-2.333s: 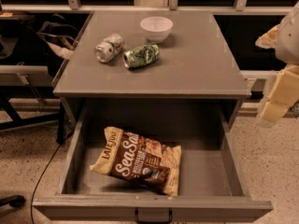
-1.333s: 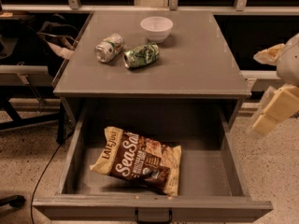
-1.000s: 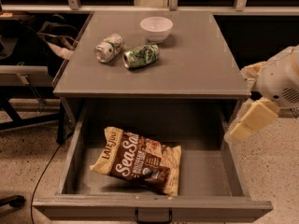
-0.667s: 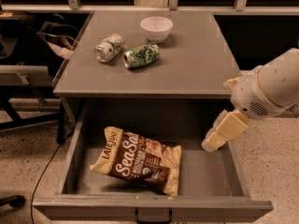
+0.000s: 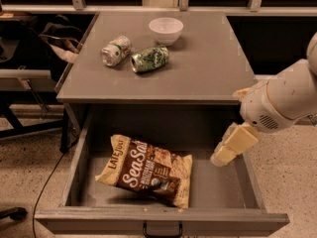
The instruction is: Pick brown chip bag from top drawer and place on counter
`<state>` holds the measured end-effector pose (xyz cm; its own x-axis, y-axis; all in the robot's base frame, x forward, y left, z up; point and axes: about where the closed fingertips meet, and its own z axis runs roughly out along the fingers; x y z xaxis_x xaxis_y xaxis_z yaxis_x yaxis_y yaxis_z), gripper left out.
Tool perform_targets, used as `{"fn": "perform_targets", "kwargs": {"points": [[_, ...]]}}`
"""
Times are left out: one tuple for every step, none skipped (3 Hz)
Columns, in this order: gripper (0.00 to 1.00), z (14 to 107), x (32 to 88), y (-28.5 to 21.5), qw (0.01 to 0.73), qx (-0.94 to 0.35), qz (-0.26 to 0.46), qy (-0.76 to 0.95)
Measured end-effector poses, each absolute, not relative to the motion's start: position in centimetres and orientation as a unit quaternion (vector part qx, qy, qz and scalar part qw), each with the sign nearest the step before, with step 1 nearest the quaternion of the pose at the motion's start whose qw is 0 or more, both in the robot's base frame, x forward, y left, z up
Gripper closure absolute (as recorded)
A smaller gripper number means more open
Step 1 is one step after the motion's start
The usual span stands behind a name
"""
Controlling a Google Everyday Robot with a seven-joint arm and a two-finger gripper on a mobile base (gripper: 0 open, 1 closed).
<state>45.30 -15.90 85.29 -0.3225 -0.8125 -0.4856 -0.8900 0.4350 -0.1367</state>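
Note:
The brown chip bag (image 5: 148, 170) lies flat in the open top drawer (image 5: 99, 219), left of the middle, with its "Sea Salt" lettering facing up. My gripper (image 5: 230, 128) hangs at the right side of the drawer, just above its right wall and right of the bag, not touching it. Its cream fingers (image 5: 233, 145) are spread apart and hold nothing. The counter (image 5: 213, 63) is the grey cabinet top behind the drawer.
On the counter stand a white bowl (image 5: 166, 29) at the back and two crushed cans, one silver (image 5: 115, 50) and one green (image 5: 150, 59). The drawer's dark handle (image 5: 162, 230) is at the bottom edge. Dark furniture and a cable are on the floor to the left.
My arm has swung in from the far right, moving left and down, so the gripper now hangs over the drawer's right side. The bag and the cans have not moved.

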Motion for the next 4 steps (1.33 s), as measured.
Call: {"fn": "perform_targets", "kwargs": {"points": [[0.00,82.0,45.4,-15.3,0.244,-0.514,0.092,0.817],[0.00,78.7,45.8,-14.6,0.240,-0.501,0.096,0.826],[0.00,74.2,46.8,-14.1,0.225,-0.482,0.084,0.843],[0.00,72.1,47.5,-13.5,0.215,-0.474,0.081,0.850]]}}
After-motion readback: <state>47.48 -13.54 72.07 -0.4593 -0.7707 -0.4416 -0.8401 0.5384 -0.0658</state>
